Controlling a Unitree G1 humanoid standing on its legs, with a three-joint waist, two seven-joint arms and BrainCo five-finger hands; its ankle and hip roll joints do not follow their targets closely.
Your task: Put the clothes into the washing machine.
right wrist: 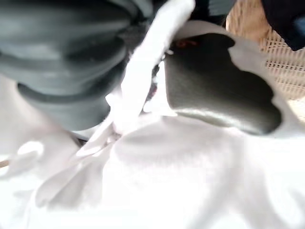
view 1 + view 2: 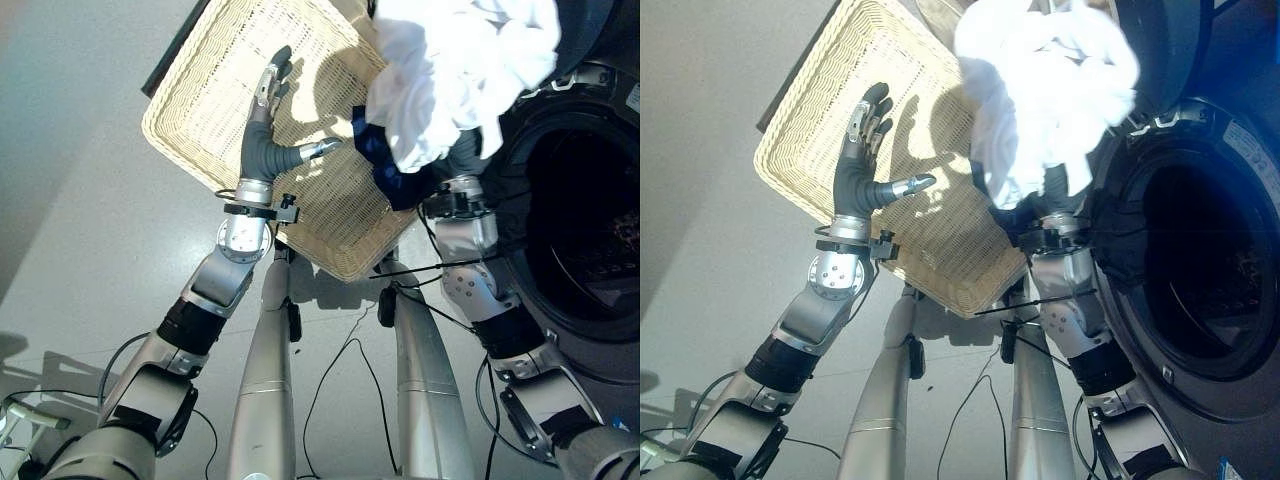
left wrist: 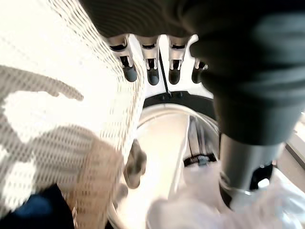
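Note:
A big bunch of white clothes (image 2: 460,70) is lifted up in front of the washing machine's dark round opening (image 2: 590,220). My right hand (image 2: 466,152) is under the bunch and buried in it; the white cloth (image 1: 181,176) spreads right past its dark cover. A dark blue cloth (image 2: 390,170) hangs just below the white bunch, at the near right side of the wicker basket (image 2: 210,90). My left hand (image 2: 262,140) is held over the basket's bare weave, open with straight fingers (image 3: 152,71) and the thumb spread, holding nothing.
The washing machine's grey door seal (image 2: 1120,250) rings the opening just right of my right arm. A dark flat edge (image 2: 175,55) shows along the basket's far left side. Pale grey floor (image 2: 80,200) lies to the left of the basket.

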